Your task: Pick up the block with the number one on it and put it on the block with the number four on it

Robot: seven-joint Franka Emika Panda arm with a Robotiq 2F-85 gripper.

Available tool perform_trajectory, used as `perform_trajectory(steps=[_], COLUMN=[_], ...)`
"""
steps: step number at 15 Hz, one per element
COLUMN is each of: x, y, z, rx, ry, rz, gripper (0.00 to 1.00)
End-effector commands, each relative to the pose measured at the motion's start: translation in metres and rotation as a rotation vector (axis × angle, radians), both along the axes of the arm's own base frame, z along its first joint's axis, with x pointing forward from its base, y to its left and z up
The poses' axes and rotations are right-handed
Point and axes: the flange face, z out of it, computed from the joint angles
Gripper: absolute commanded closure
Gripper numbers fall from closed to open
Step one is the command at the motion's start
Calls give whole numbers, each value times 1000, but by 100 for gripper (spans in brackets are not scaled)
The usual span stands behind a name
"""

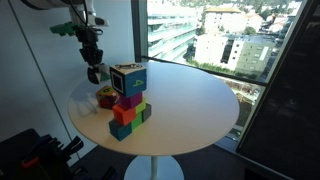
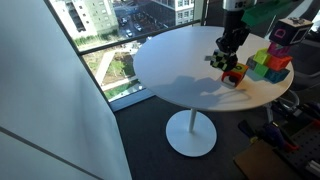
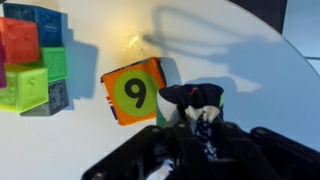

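My gripper (image 1: 94, 70) hangs above the table to the side of the block stack and is shut on the block with the number one (image 2: 221, 61). That block is black, white and green and is held off the tabletop. In the wrist view a good part of it (image 3: 165, 104) shows beyond the dark fingers (image 3: 192, 106). The block with the number four (image 1: 128, 76) has blue side faces, one with a black frame. It sits on top of the stack and shows in both exterior views (image 2: 290, 33).
A smaller orange block with a green "9" face (image 3: 132, 92) lies on the round white table (image 1: 190, 105) just below the gripper. The stack of magenta, orange, green and teal blocks (image 1: 127, 112) stands beside it. The table edge and windows are close.
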Motion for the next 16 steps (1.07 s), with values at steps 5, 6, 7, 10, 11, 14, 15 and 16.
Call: perform_trajectory(steps=[5,6,7,10,11,14,15,16], x=[-7,-8,-8,-9,-9,-11,-4,-4], y=[-23,-26,-29,-36,-38,-43,-36,-37], z=[31,32,34,38,39,42,36,36], rx=[1,0,4,14,19,32,3,4], ry=[30,19,10,-14,-22,-38,-17,-18], rz=[-24,-29,-36,-57,-63,-79,-79,-80], gripper=[91,92,92,92,92,92,92,79])
